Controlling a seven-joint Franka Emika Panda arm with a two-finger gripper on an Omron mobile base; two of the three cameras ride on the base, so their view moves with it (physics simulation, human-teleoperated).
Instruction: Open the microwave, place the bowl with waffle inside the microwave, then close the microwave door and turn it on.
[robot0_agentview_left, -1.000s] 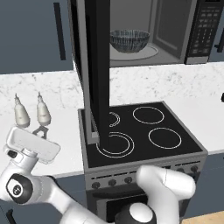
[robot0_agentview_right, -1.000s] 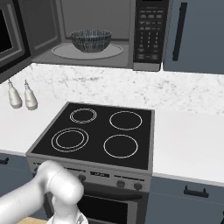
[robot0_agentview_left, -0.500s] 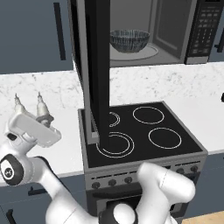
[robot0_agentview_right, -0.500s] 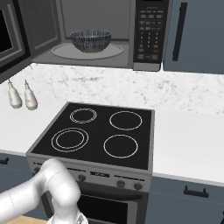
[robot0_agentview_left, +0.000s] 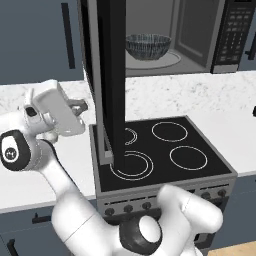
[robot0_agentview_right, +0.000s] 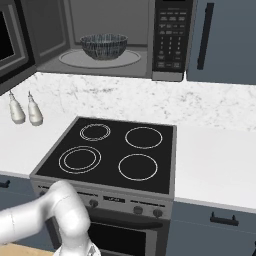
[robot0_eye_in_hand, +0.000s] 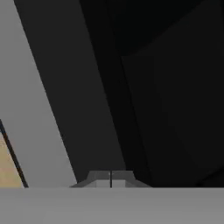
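The microwave (robot0_agentview_right: 100, 40) sits above the counter (robot0_agentview_right: 215, 165), its cavity exposed. The microwave door (robot0_agentview_left: 111, 75) stands swung wide open, edge-on in the left base view, jutting out over the black four-ring stove (robot0_agentview_right: 112, 152). Its position matches the frames from a second ago.

The white arm has risen since then: in the left base view its hand was low beside the two shakers on the counter's left end and now hangs higher, just left of the open door. The gripper (robot0_eye_in_hand: 110, 178) has its two fingertips pressed together, holding nothing, and faces the door's dark panel closely in the hand view.

The bowl (robot0_agentview_right: 104, 46) rests on the round glass turntable (robot0_agentview_right: 100, 58) inside the microwave, unmoved. Whether the waffle lies in it cannot be told.

Two shakers (robot0_agentview_right: 25, 109) stand near the counter's left end, against the back wall.
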